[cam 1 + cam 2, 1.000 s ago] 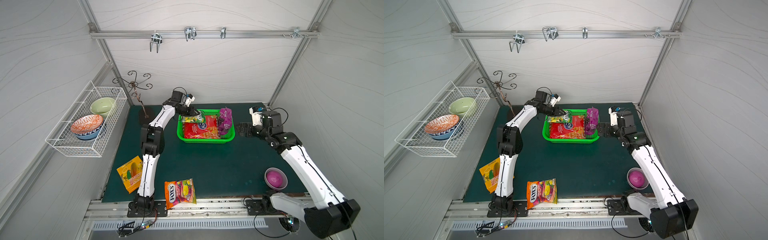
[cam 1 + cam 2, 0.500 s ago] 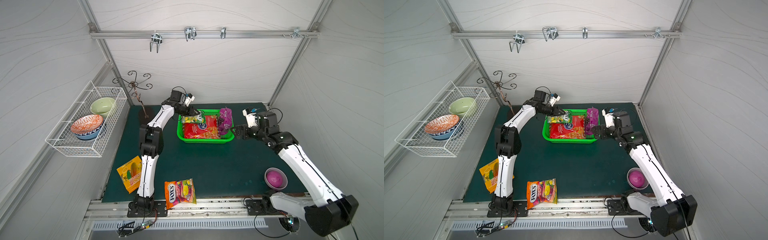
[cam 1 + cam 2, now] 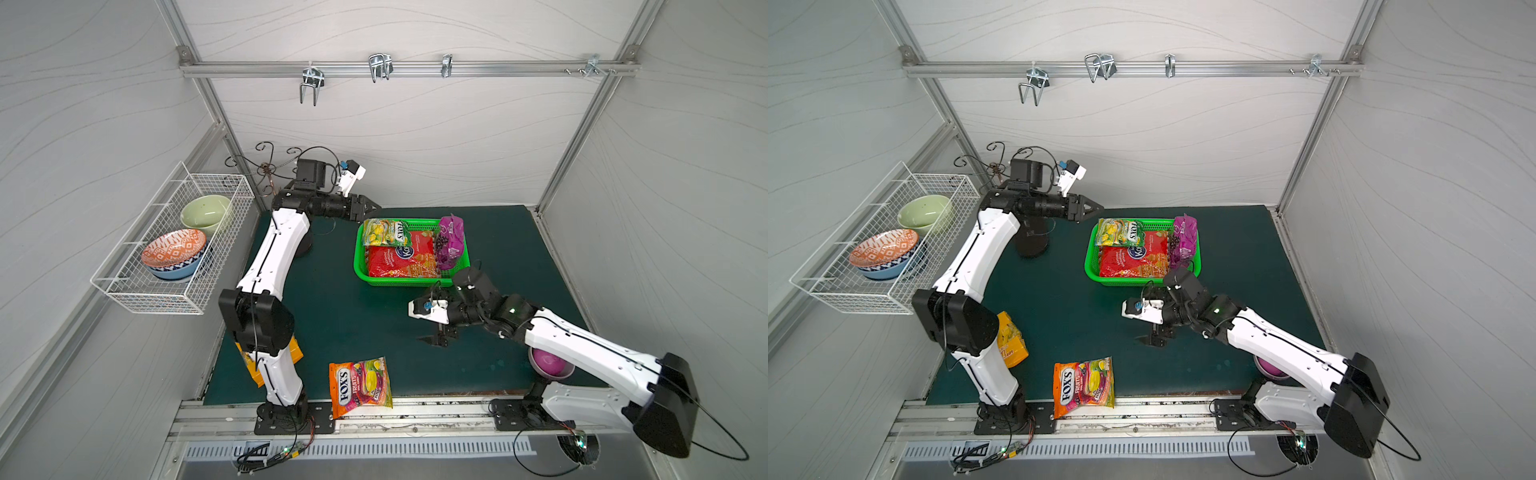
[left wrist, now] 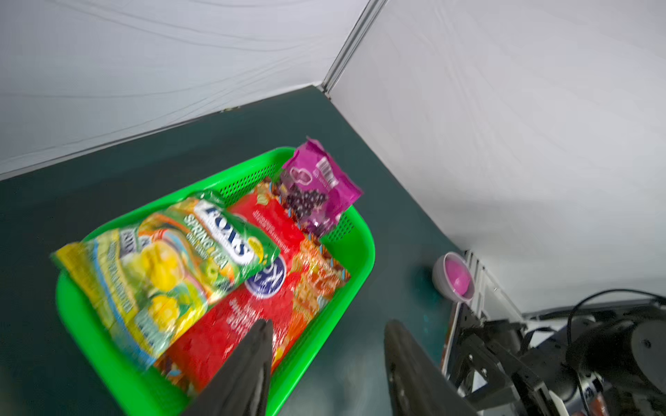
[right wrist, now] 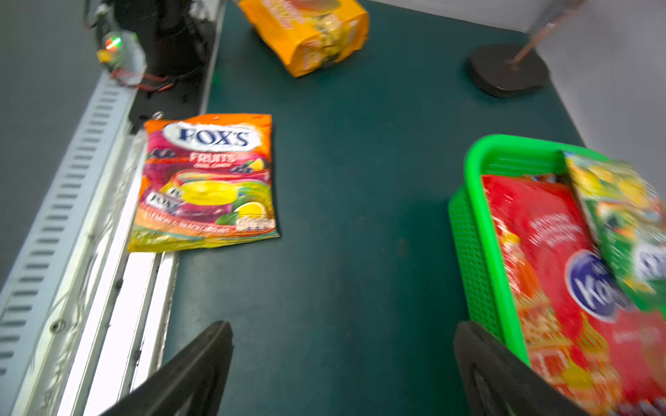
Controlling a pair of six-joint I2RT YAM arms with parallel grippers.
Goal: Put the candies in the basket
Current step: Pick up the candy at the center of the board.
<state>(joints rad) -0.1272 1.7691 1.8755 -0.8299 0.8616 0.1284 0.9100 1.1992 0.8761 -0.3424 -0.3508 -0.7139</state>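
Left wrist view is showing the left gripper (image 4: 328,324) parted and empty, its arm reaching level just beside the basket (image 4: 365,248), where the green bag (image 4: 173,266), red bag (image 4: 223,324) and purple bag (image 4: 317,187) are lying. The right gripper (image 3: 438,340) is hanging spread wide, empty, pointing down over the mat (image 3: 353,316) between the basket and the Fox's fruits bag (image 3: 360,386). The yellow-orange bag (image 3: 1011,338) is lying beside the left arm.

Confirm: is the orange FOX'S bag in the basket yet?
Out. The orange FOX'S bag lies flat at the front of the mat, overlapping the rail, apart from the basket.
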